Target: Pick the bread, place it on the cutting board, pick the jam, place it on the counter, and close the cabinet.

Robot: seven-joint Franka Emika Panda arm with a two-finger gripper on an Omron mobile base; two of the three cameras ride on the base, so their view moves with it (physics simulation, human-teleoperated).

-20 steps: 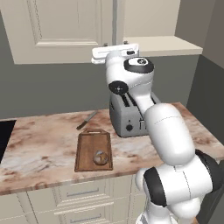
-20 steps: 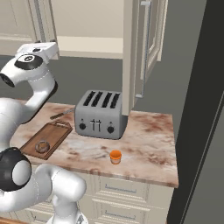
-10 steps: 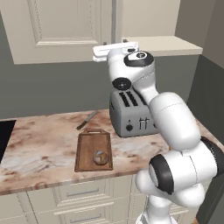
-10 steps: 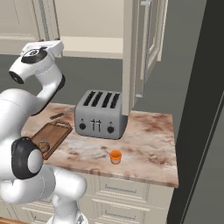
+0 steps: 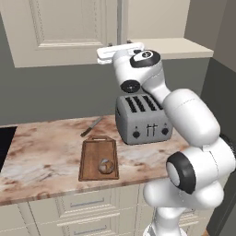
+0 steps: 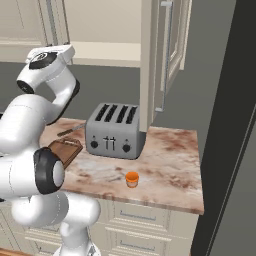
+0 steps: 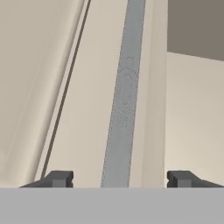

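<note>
The bread [image 5: 107,166], a small brown roll, lies on the dark wooden cutting board [image 5: 94,150] at the counter's front. The orange jam [image 6: 132,179] stands on the marbled counter [image 6: 170,160] in front of the toaster. My gripper [image 5: 117,50] is raised to the lower edge of the cream cabinet [image 5: 69,27], and it is open and holds nothing. In the hand view my gripper [image 7: 119,179] has its tips wide apart, with a slim grey door handle [image 7: 127,96] running up between them. The cabinet's right door [image 6: 170,50] stands open.
A grey four-slot toaster [image 5: 143,120] sits mid-counter, right of the board. A knife [image 5: 91,126] lies behind the board. The cream shelf board [image 5: 170,46] of the open cabinet shows right of my hand. A dark wall [image 6: 230,125] bounds the counter's right end.
My arm's elbow and forearm have swung round to the right while the hand stayed at the cabinet's lower edge. Bread, jam and board have not moved.
</note>
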